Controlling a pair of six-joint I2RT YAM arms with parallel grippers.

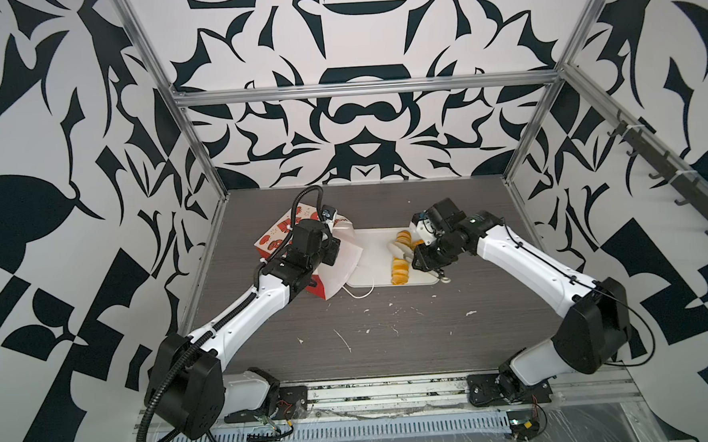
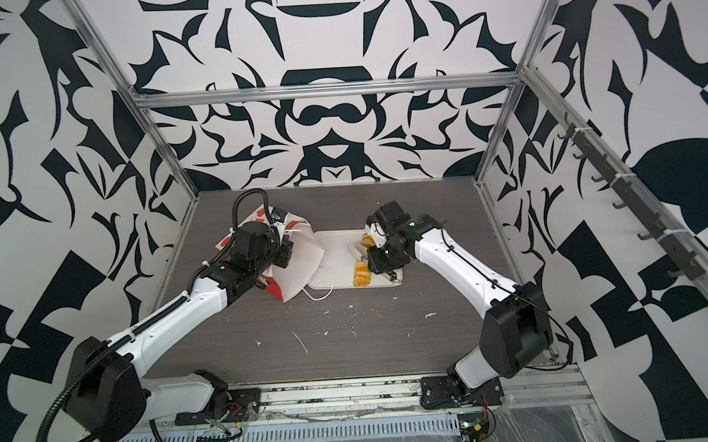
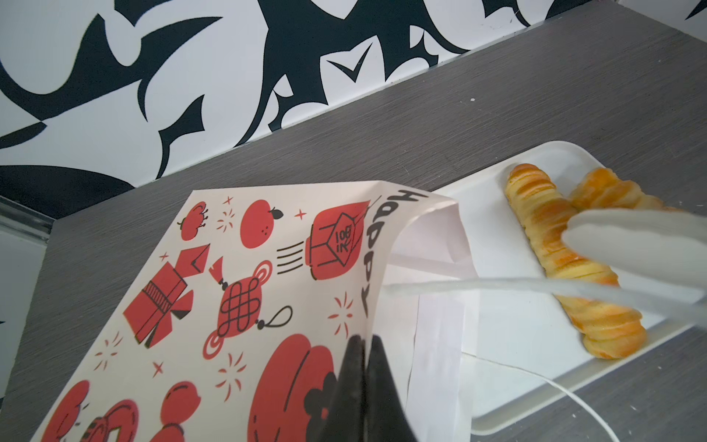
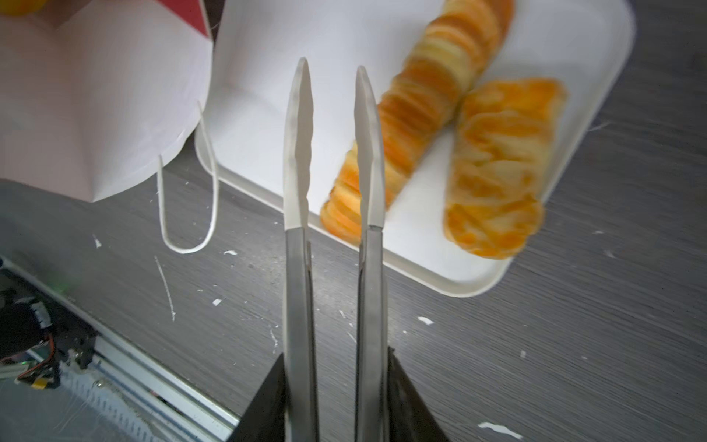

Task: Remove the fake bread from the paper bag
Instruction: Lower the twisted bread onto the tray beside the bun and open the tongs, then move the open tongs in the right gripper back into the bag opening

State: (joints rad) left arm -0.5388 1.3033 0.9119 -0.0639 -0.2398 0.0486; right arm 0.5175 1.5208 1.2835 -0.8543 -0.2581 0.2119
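Note:
The paper bag (image 1: 276, 236) lies tipped on the table's left, red-and-white printed outside, with its white inside (image 2: 300, 266) facing the tray. My left gripper (image 3: 365, 340) is shut on the bag's mouth edge (image 3: 237, 291). On the white tray (image 1: 370, 246) lie two pieces of fake bread. One is a long twisted stick (image 1: 400, 271) (image 4: 432, 95), the other a shorter lumpy loaf (image 4: 497, 160). My right gripper (image 4: 336, 352) is shut on metal tongs (image 4: 298, 268). Their white tips (image 4: 300, 134) stand apart over the tray, beside the stick, with nothing between them. A yellow bit (image 4: 17, 4) shows by the bag.
A white cord handle (image 4: 187, 245) from the bag trails onto the dark wood-grain table (image 1: 392, 340) in front of the tray. White scraps (image 1: 344, 341) dot the table. Aluminium frame posts (image 1: 199, 155) and patterned walls close in the sides and back. A slotted rail (image 1: 355, 432) runs along the front.

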